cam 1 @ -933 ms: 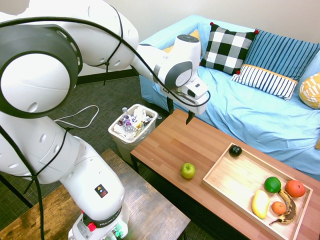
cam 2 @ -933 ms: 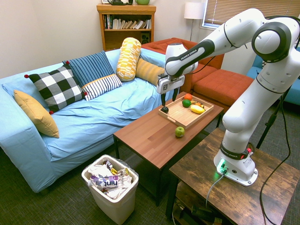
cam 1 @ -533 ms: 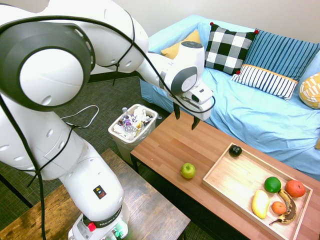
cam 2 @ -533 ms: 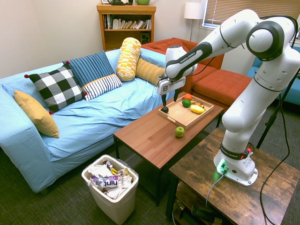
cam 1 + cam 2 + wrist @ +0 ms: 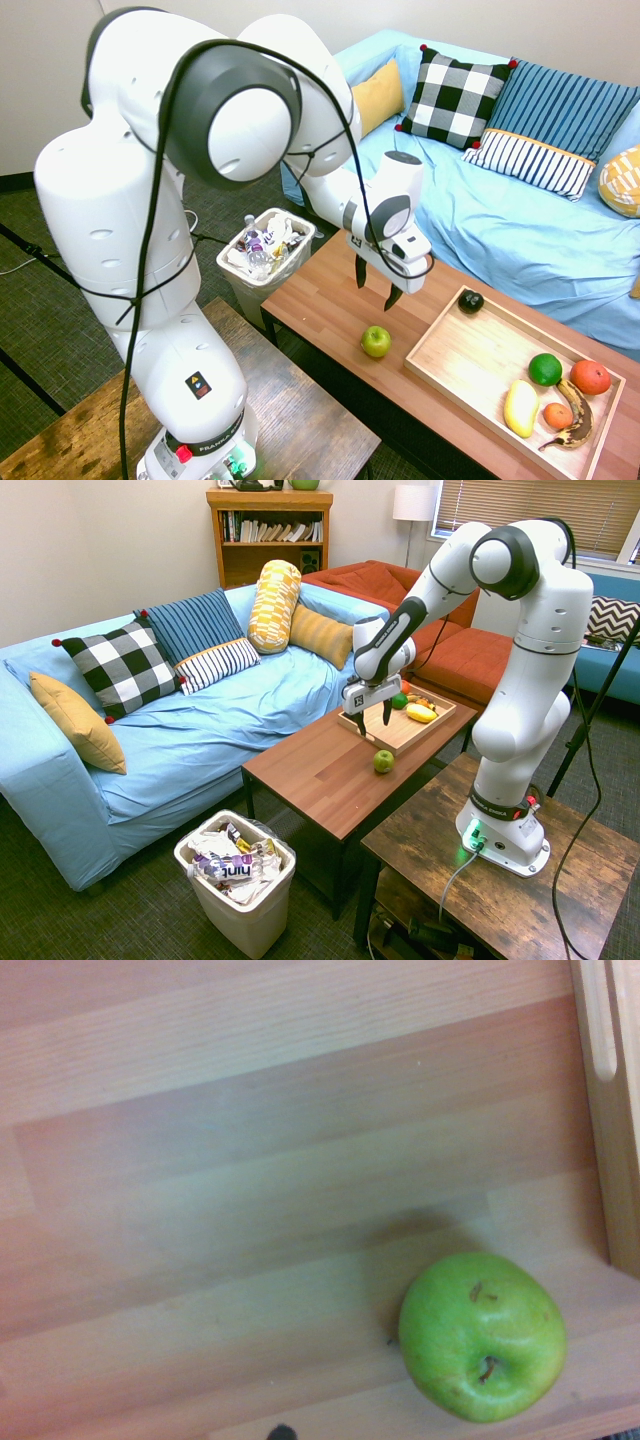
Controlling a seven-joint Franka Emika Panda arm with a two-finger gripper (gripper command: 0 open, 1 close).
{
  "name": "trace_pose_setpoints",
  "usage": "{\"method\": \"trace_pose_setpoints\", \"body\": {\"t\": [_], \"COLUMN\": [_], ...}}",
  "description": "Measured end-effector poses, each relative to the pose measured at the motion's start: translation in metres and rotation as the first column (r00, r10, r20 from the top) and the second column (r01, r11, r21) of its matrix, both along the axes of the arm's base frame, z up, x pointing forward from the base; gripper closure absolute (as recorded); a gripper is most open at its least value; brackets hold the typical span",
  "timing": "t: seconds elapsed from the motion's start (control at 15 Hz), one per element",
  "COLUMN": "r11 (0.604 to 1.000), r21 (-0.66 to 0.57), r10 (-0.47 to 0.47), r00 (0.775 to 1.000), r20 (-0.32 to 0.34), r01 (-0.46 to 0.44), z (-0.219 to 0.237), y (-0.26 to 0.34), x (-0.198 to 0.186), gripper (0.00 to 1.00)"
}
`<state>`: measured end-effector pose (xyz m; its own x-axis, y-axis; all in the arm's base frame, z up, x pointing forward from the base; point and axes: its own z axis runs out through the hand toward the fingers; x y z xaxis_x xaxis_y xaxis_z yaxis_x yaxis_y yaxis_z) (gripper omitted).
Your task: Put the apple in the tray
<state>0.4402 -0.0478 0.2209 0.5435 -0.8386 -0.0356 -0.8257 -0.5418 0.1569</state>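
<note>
You see the end effector hanging above the desk, pointing down, with its two fingers spread apart and nothing between them. It holds nothing. The apple sits on the desk near the front edge, a little below and beside the end effector in the first exterior view, and it is not touched by the fingers. In the second exterior view the apple lies on the brown wood just beside the near corner of the tray, but still outside it.

In the wrist view the apple shows its dimpled top with a short stem and a few small brown marks on the shiny green skin. The pale edge of the tray runs along one side of that picture, close to the apple but apart from it.

Inside the tray you can see a green round fruit, two orange fruits, a yellow fruit and a brown-spotted banana. A small black fruit rests at the tray's corner nearest the sofa.
</note>
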Motion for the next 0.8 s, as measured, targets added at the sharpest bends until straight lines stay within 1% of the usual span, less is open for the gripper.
{"method": "trace_pose_setpoints", "body": {"t": [0.33,0.8], "r11": [0.999,0.997], "r21": [-0.012,-0.036], "r10": [-0.031,-0.065], "r00": [0.998,0.992], "r20": [-0.063,-0.106], "r01": [0.03,0.061], "z": [-0.055,-0.098], "y": [-0.014,-0.032], "x": [0.002,0.001], "gripper": [0.0,0.0]}}
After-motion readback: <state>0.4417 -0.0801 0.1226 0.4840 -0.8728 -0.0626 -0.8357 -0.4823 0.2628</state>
